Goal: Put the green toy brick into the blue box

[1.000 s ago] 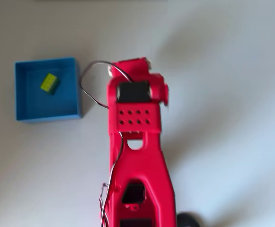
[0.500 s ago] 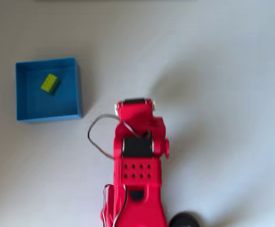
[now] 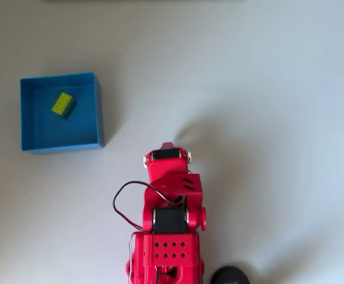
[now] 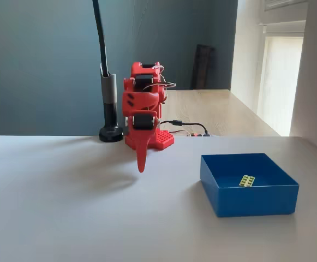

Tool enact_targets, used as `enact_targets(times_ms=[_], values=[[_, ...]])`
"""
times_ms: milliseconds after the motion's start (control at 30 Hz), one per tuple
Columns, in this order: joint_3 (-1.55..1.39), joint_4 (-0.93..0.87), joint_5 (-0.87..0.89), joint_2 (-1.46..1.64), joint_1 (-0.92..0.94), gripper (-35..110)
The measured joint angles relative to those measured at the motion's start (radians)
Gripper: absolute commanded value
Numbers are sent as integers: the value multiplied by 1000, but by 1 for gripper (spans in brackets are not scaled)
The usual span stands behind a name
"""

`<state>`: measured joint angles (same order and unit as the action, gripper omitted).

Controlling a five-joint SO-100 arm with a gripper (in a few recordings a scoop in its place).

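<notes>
Leftmost in the overhead view: square, shallow, bright blue box (image 3: 61, 112), small lime-green studded plastic brick (image 3: 63, 104) lying on its floor toward the far wall, same spot as a second ago. Task goal looks met. Further right: red arm folded back from beside the box toward its base on the pale worktop (image 3: 266, 89). End effector (image 4: 141, 165) pointing down, fingers together, gripping nothing.

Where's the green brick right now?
The small lime-green studded plastic brick lies on the floor of the shallow square blue box, at the left of the overhead view, toward the box's upper middle and apart from the red arm.
</notes>
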<state>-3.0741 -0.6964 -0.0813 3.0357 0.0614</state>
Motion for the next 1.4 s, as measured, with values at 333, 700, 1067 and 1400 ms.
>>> enact_targets(times_ms=[333,700,1067,1400], values=[[-46,-69,26,132,-34,0],[-46,-138,43,206,-55,0],[-46,-138,43,204,-55,0],[-46,-138,43,204,-55,0]])
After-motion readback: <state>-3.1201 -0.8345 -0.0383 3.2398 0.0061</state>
